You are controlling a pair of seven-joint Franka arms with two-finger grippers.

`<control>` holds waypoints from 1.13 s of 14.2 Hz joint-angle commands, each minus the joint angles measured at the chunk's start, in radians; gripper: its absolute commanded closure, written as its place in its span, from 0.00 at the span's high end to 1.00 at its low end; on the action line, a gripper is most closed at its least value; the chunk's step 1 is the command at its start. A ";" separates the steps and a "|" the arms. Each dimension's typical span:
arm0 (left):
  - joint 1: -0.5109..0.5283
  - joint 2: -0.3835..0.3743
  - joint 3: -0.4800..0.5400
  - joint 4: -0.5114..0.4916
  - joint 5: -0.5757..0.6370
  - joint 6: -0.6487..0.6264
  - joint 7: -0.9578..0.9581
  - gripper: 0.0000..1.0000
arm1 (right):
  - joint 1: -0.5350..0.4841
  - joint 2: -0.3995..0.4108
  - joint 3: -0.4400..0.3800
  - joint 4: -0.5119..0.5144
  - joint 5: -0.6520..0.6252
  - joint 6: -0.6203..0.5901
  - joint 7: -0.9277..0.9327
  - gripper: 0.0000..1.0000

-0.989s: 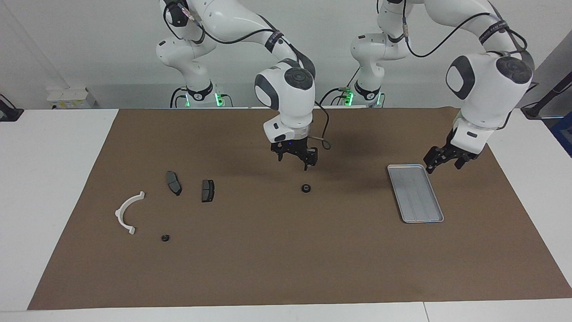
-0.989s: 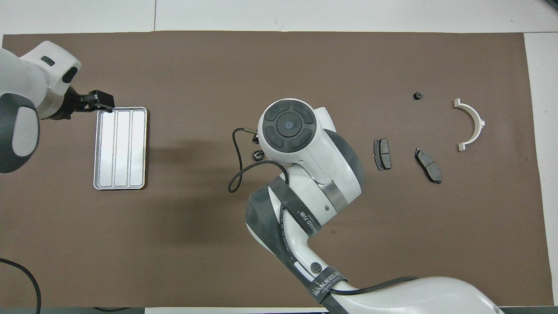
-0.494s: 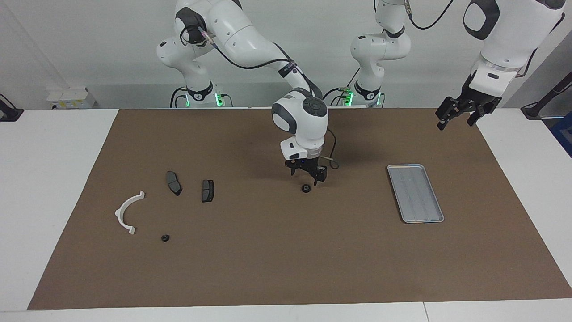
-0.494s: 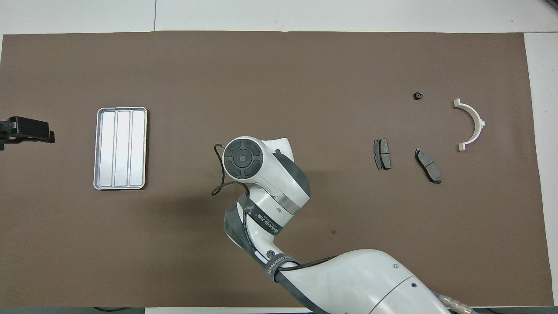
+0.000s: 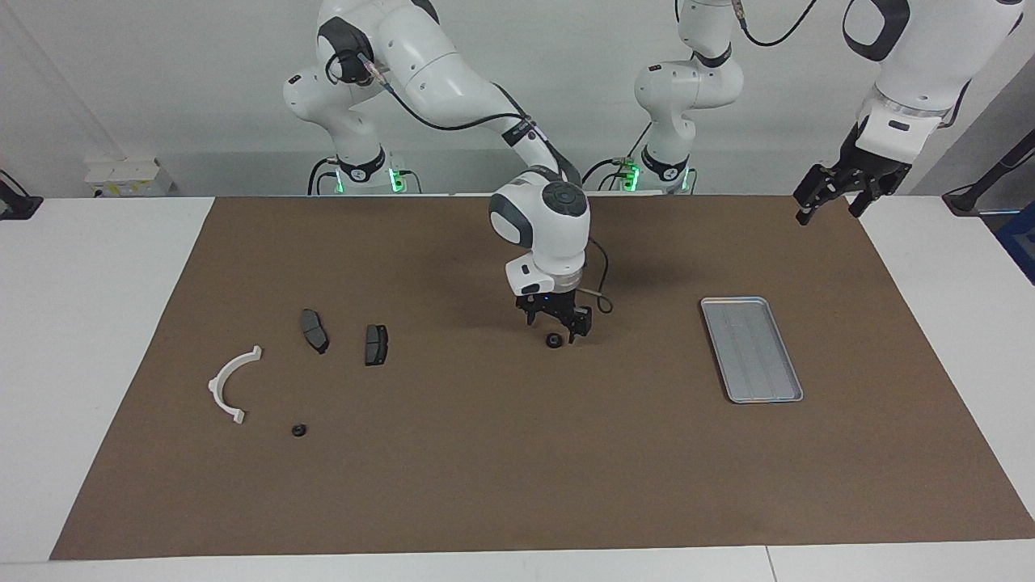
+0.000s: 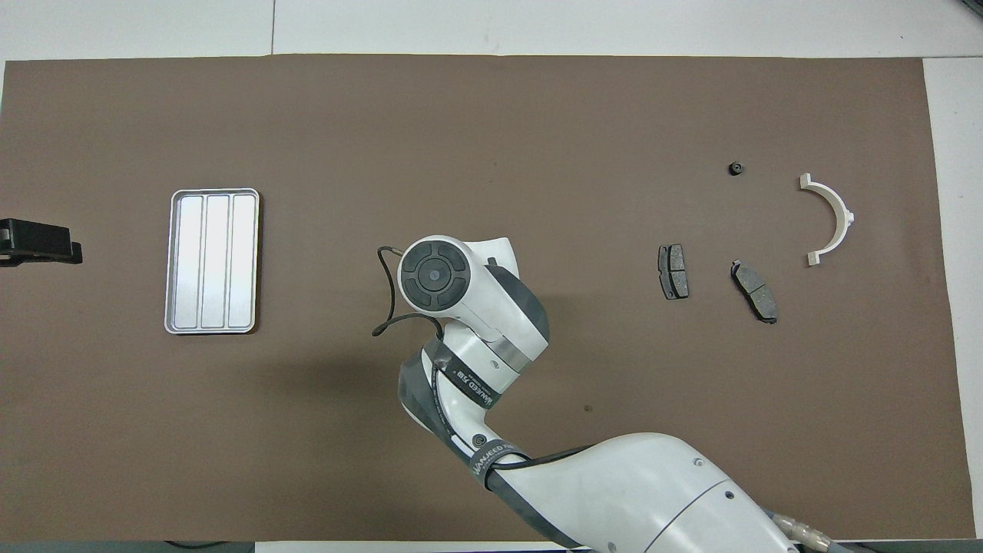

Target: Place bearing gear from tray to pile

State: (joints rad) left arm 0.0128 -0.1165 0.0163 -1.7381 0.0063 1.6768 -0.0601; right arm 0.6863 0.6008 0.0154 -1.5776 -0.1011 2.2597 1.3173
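Note:
A small black bearing gear lies on the brown mat midway between the tray and the pile. My right gripper is low over it, open, one finger on each side; whether they touch it I cannot tell. In the overhead view the right wrist hides both gear and fingers. The silver tray holds nothing. The pile is a white half-ring bracket and two dark brake pads. My left gripper waits high over the mat's edge, open and empty.
A second small black gear lies beside the bracket, farther from the robots than the pads. The brown mat covers most of the white table. A cable loops off the right wrist.
My right gripper came down from above the gear to just over it. My left arm lifted away from the tray's corner and swung up toward its own end of the table.

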 commanded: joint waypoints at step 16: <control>0.001 0.000 -0.010 0.066 -0.005 -0.141 0.036 1.00 | -0.066 0.019 0.006 0.143 -0.006 -0.219 -0.088 0.00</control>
State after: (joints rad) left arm 0.0184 -0.1093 0.0062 -1.6707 0.0071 1.5573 -0.0362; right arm 0.6687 0.6207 0.0125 -1.5275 -0.1038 2.1632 1.3037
